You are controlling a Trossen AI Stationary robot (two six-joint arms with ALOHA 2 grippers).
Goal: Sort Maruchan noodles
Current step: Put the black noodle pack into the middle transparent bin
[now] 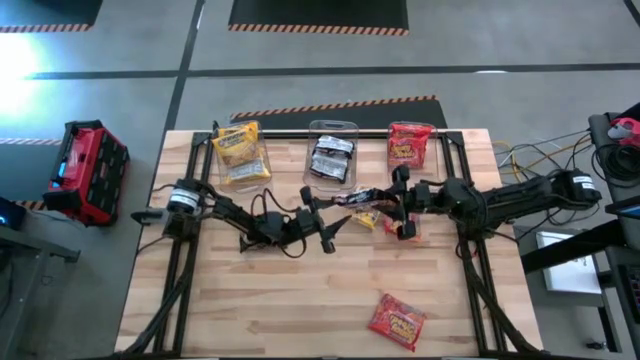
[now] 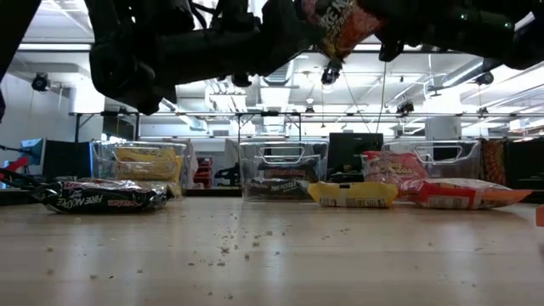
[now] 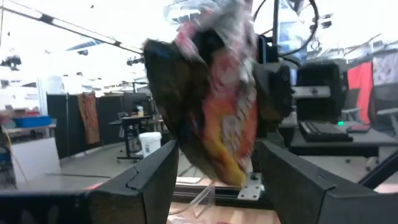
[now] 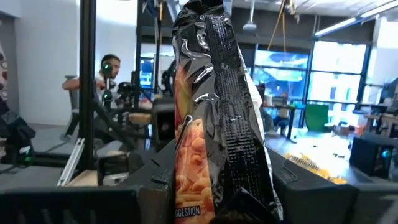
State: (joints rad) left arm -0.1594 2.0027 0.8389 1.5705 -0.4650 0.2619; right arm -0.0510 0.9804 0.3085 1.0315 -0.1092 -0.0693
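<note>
A dark Maruchan noodles packet (image 1: 355,197) with an orange-red print hangs in the air above the table's middle, with my right gripper (image 1: 398,205) shut on it. My left gripper (image 1: 330,222) is open, and its fingers stand on either side of the packet's free end (image 3: 227,168); I cannot tell whether they touch it. A yellow packet (image 1: 365,218) lies flat on the table under the grippers. A red packet (image 1: 397,320) lies near the front edge. In the low view another dark packet (image 2: 102,195) lies flat on the table. My right gripper pinches one end of the dark packet (image 4: 205,186) between its two fingers, coming from the table's right and slanting a little upward. The packet stands out beyond the fingers toward my left gripper, edge on and crinkled, clear of the table.
Three clear bins stand along the far edge: one with yellow packets (image 1: 240,152), one with dark packets (image 1: 332,157), one with red packets (image 1: 408,143). Crumbs (image 2: 229,246) dot the wooden table top. A red toolbox (image 1: 88,170) sits off the table's left side.
</note>
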